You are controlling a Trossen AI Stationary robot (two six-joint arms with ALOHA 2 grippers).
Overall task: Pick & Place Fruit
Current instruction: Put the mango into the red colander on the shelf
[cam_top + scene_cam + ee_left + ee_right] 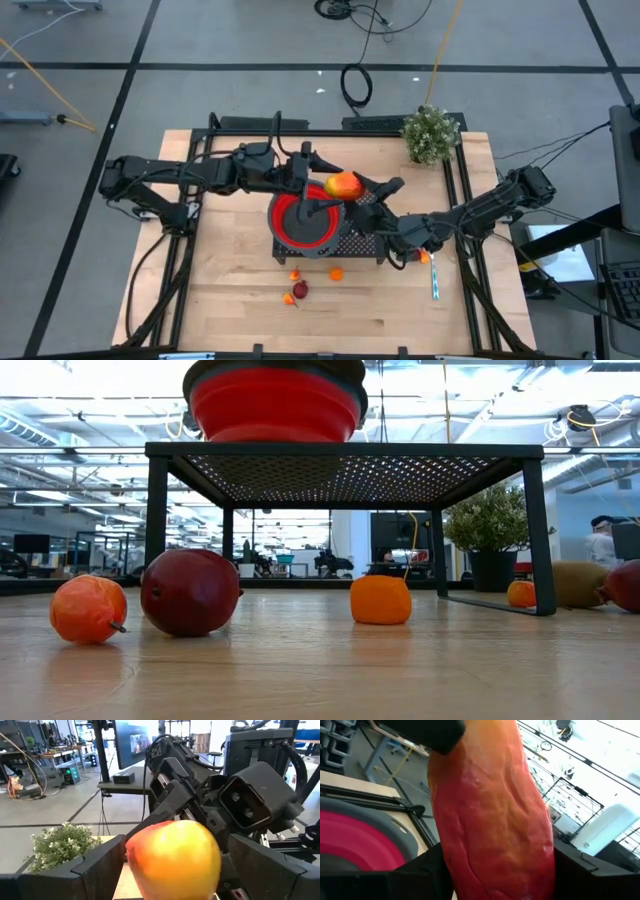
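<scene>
The long red-orange-yellow fruit (343, 185) hangs in the air over the red bowl (300, 225), which sits on a black perforated stand (360, 240). My right gripper (370, 192) reaches in level from the table's right and is shut on the fruit (490, 820). My left gripper (325, 182) reaches in level from the left. It is open, with its fingers on either side of the fruit's other end (175, 860). More fruit lies on the table before the stand: an orange-red piece (88, 608), a dark red one (190, 592) and an orange ball (381, 600). My right gripper pinches the fruit's two long sides (447, 862) between its two fingers, coming level from the table's right. The fruit is lifted clear, above the bowl. Whether my left gripper's fingers (100, 865) touch the fruit's end, I cannot tell.
A leafy potted plant (430, 132) stands at the table's far right corner. A thin pale-handled utensil (435, 280) lies right of the stand. A brown fruit (580, 583) and another dark red one (625, 585) rest by the stand's right leg. Bare wood lies toward the near edge.
</scene>
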